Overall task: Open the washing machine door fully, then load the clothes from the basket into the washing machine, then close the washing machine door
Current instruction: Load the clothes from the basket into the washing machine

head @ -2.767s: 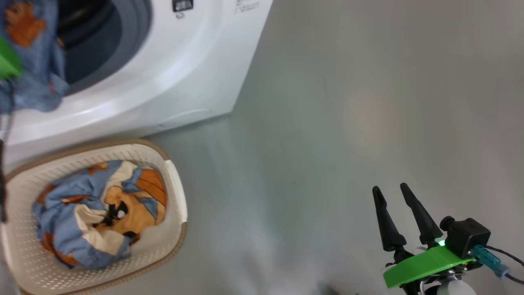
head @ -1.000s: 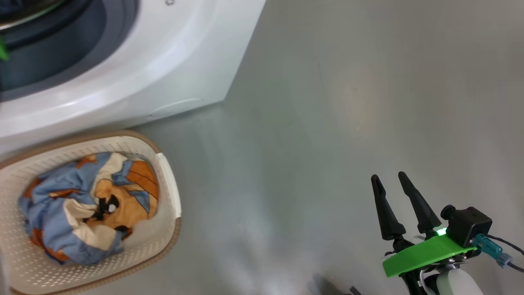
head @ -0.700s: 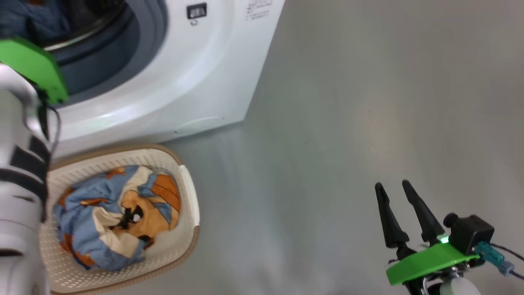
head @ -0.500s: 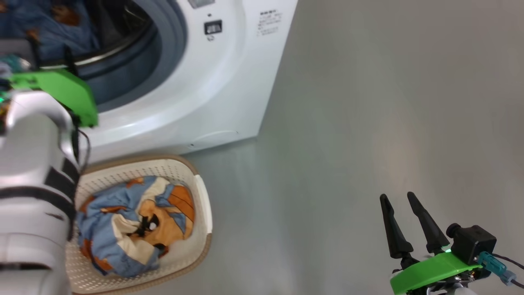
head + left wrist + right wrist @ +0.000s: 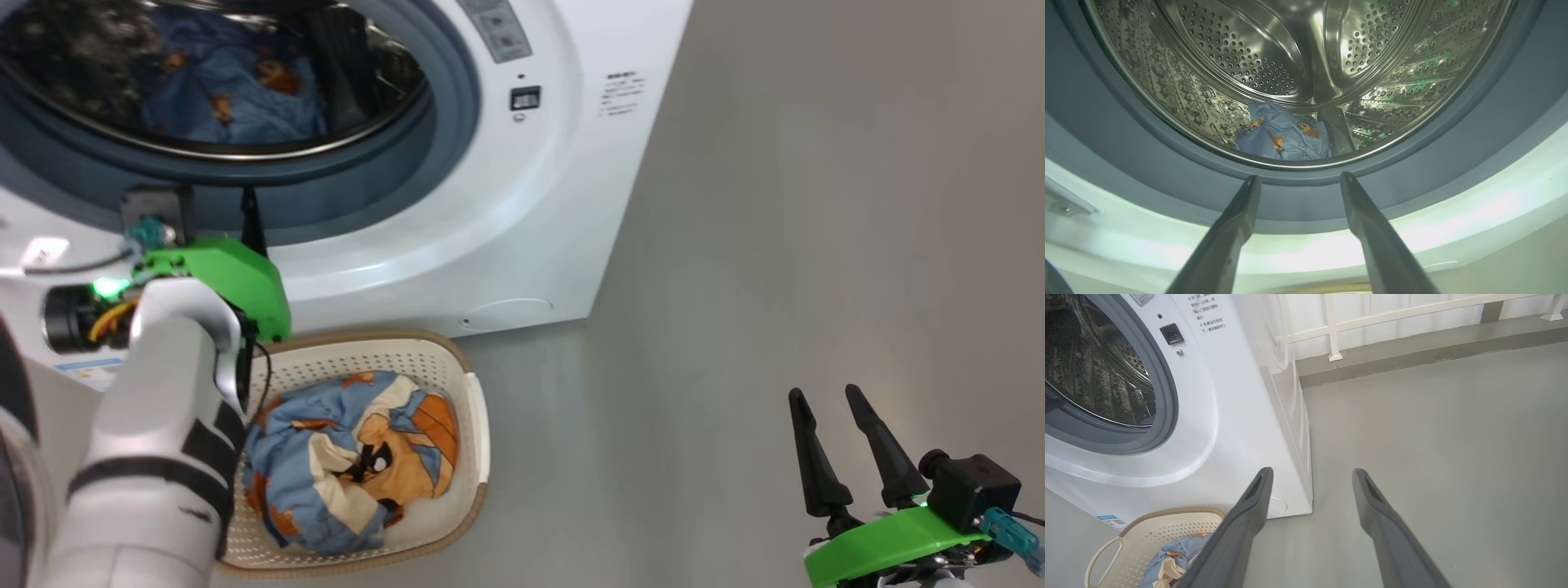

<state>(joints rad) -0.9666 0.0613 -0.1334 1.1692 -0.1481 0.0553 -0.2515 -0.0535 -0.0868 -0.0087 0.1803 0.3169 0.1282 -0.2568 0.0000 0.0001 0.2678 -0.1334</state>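
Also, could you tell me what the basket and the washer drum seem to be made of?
Basket: likely moulded plastic, matte cream, punched with small holes, brown woven-look rim. Drum: apparently polished steel, given its mirror-like reflections and rows of perforations.

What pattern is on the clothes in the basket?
The clothes: light blue, orange-brown cartoon bears, cream patches; clearest in head view.

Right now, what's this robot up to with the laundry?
It is loading a washing machine. One blue bear-print piece lies in the steel drum, and more clothes sit bundled in the basket on the floor in front of it. The left tool is open and empty, pointing at the drum's mouth near the grey ring. The right tool, also open and empty, hangs over the floor off to the side.
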